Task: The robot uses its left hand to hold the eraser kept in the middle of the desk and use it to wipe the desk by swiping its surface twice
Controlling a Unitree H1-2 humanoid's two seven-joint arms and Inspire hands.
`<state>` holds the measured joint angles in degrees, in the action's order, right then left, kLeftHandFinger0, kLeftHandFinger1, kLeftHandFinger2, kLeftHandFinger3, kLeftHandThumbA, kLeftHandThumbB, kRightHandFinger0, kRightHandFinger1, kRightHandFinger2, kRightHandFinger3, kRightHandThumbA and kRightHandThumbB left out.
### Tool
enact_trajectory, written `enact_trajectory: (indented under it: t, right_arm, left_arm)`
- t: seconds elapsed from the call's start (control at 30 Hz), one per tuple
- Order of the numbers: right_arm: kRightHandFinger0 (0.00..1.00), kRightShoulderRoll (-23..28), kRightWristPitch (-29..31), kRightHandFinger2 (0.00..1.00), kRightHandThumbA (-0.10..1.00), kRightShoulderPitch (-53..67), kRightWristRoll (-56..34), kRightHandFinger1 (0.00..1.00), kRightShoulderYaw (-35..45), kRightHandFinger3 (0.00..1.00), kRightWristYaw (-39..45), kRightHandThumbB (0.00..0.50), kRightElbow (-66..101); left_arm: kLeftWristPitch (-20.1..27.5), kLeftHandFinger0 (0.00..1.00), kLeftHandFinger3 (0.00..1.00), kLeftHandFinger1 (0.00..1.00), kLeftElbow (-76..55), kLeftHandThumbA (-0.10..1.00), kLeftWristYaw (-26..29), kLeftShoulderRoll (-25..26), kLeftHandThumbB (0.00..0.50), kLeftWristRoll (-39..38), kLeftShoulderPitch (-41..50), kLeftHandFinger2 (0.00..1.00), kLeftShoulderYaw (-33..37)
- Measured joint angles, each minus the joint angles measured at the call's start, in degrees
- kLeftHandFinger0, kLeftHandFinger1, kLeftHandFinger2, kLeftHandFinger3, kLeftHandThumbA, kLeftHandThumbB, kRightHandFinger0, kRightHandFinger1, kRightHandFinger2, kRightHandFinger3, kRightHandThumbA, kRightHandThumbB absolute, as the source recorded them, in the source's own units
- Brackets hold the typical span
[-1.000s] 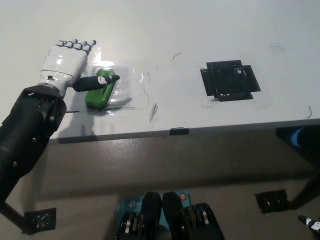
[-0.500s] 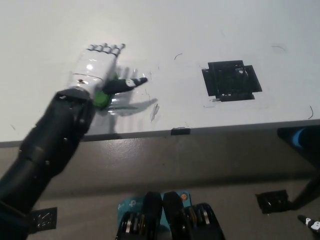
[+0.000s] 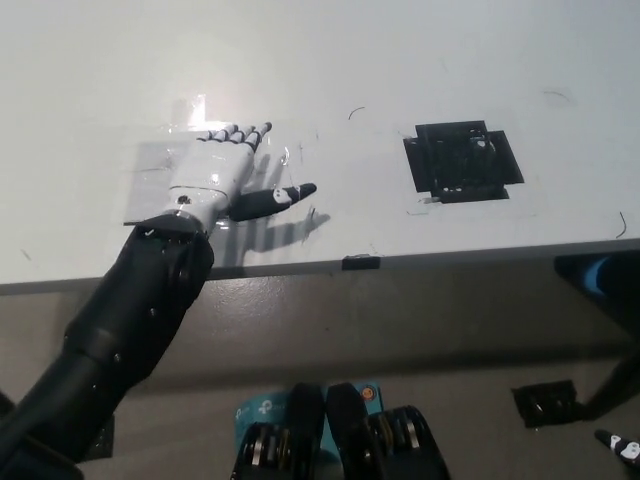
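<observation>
1. The white desk (image 3: 400, 60) fills the upper half of the frame, and its front edge runs across just below the middle, dropping slightly toward the left.
2. Below that edge, the grey floor (image 3: 420, 330) takes up the lower half of the picture.
3. The robot's dark left forearm (image 3: 130, 320) rises from the bottom left corner to the desk edge at centre left.
4. A black taped square (image 3: 462, 160) sits on the desk in the upper right, well apart from the hand.
5. A clear shiny patch of film or tape (image 3: 150, 175) lies on the desk in the upper left part of the frame, partly under the hand.
6. The left hand (image 3: 212, 178) hovers flat just above the desk at centre left, palm down, with its fingers (image 3: 245, 135) stretched toward the top of the frame and its dark thumb pointing right.
7. The eraser cannot be seen. No green shows around the hand, as it lies hidden beneath the palm, and whether the hand grasps anything cannot be told.
8. A small dark marker (image 3: 360, 262) sits on the desk's front edge near the middle of the frame.
</observation>
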<state>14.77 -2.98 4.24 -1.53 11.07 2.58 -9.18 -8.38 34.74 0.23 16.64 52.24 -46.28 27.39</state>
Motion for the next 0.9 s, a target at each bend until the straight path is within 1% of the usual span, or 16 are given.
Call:
enact_trajectory:
  t: [0.03,0.07,0.1,0.13,0.2,0.33,0.37,0.4,0.43,0.47,0.5,0.67,0.7,0.8,0.9]
  right_arm:
    - [1.00,0.0,0.0,1.00,1.00,0.0,0.0,1.00,0.0,1.00,0.0,0.500,0.0]
    - [1.00,0.0,0.0,1.00,1.00,0.0,0.0,1.00,0.0,1.00,0.0,0.500,0.2]
    - [1.00,0.0,0.0,1.00,1.00,0.0,0.0,1.00,0.0,1.00,0.0,0.491,0.3]
    - [1.00,0.0,0.0,1.00,1.00,0.0,0.0,1.00,0.0,1.00,0.0,0.477,0.5]
    - [1.00,0.0,0.0,1.00,1.00,0.0,0.0,1.00,0.0,1.00,0.0,0.497,0.7]
    - [1.00,0.0,0.0,1.00,1.00,0.1,0.0,1.00,0.0,1.00,0.0,0.500,0.8]
    - [1.00,0.0,0.0,1.00,1.00,0.1,0.0,1.00,0.0,1.00,0.0,0.500,0.8]
    - [1.00,0.0,0.0,1.00,1.00,0.1,0.0,1.00,0.0,1.00,0.0,0.500,1.0]
    - [1.00,0.0,0.0,1.00,1.00,0.2,0.0,1.00,0.0,1.00,0.0,0.500,1.1]
    - [1.00,0.0,0.0,1.00,1.00,0.2,0.0,1.00,0.0,1.00,0.0,0.488,1.2]
    - [1.00,0.0,0.0,1.00,1.00,0.2,0.0,1.00,0.0,1.00,0.0,0.499,1.3]
    - [1.00,0.0,0.0,1.00,1.00,0.3,0.0,1.00,0.1,1.00,0.0,0.500,1.3]
    - [1.00,0.0,0.0,1.00,1.00,0.3,0.0,1.00,0.1,1.00,0.0,0.500,1.3]
    - [1.00,0.0,0.0,1.00,1.00,0.3,0.0,1.00,0.2,1.00,0.0,0.500,1.3]
    - [1.00,0.0,0.0,1.00,1.00,0.3,0.0,1.00,0.2,1.00,0.0,0.500,1.4]
  left_arm:
    - [0.0,1.00,1.00,1.00,0.1,1.00,0.0,0.0,0.414,0.0,0.0,1.00,0.1]
    - [0.0,1.00,1.00,1.00,0.3,1.00,0.0,0.1,0.413,0.0,0.0,1.00,0.2]
    - [0.1,1.00,1.00,1.00,0.5,1.00,0.0,0.2,0.417,0.1,-0.1,1.00,0.2]
    - [0.1,1.00,1.00,1.00,0.6,1.00,0.0,0.4,0.410,0.1,-0.1,1.00,0.3]
    - [0.1,1.00,1.00,1.00,1.0,1.00,0.0,0.8,0.409,0.1,-0.1,1.00,0.5]
    - [0.1,1.00,1.00,1.00,2.2,1.00,0.3,1.2,0.405,0.2,-0.2,1.00,0.7]
    - [0.2,1.00,1.00,1.00,2.3,1.00,0.4,1.2,0.415,0.2,-0.2,1.00,0.8]
    - [0.3,1.00,1.00,1.00,2.5,1.00,0.7,1.2,0.436,0.2,-0.2,1.00,1.0]
    - [0.4,1.00,1.00,1.00,2.7,1.00,0.9,1.2,0.443,0.2,-0.2,1.00,1.1]
    - [0.4,1.00,1.00,1.00,2.9,1.00,0.9,1.2,0.449,0.2,-0.2,1.00,1.2]
    - [0.6,1.00,1.00,1.00,3.1,1.00,1.0,1.2,0.438,0.3,-0.2,1.00,1.5]
    - [1.0,1.00,1.00,1.00,4.7,1.00,1.2,0.9,0.426,0.6,-0.3,1.00,4.0]
    - [1.0,1.00,1.00,1.00,4.9,1.00,1.3,0.8,0.411,0.6,-0.3,1.00,4.2]
    - [1.2,1.00,1.00,1.00,5.8,1.00,1.8,0.2,0.407,0.6,-0.2,1.00,4.2]
    - [1.4,1.00,1.00,1.00,6.6,1.00,2.3,-0.5,0.421,0.5,-0.1,1.00,4.3]
